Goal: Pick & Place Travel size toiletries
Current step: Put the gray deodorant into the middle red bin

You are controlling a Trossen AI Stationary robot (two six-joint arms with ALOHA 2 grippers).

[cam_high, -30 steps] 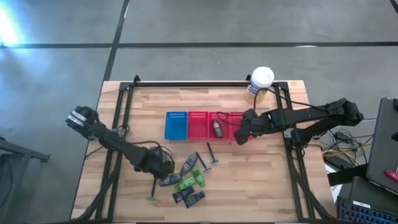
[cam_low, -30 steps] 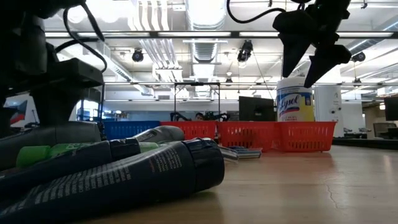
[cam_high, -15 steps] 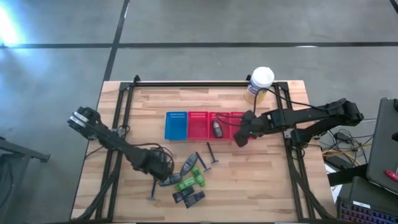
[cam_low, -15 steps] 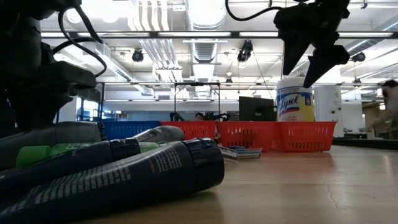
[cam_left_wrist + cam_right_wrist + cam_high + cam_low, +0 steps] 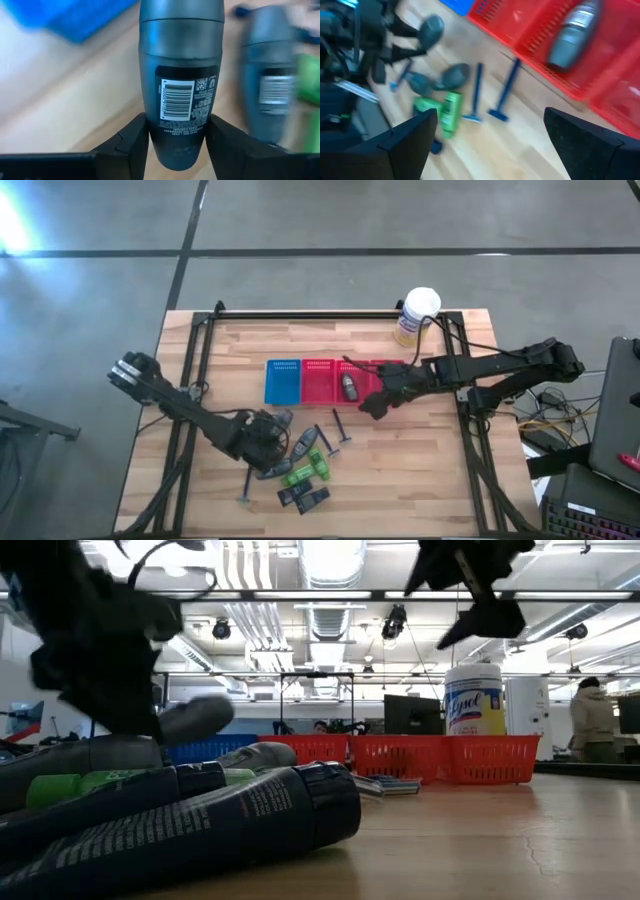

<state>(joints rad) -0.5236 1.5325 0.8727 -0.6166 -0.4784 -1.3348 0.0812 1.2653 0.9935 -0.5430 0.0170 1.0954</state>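
Grey bottle (image 5: pixel 181 75), barcoded black label

Your high camera looked straight down on the whole wooden tabletop (image 5: pixel 400 470), taking in both arms. Your low camera sat at tabletop height right against the dark tubes (image 5: pixel 180 825), facing level across to the red baskets (image 5: pixel 440 760) and the room behind. The left wrist camera was pressed close to a grey roll-on bottle (image 5: pixel 181 80) between its own fingers (image 5: pixel 131 142). The right wrist camera looked down from farther off; it shared the razors (image 5: pixel 505 90) and green bottles (image 5: pixel 442 112) with the high view.
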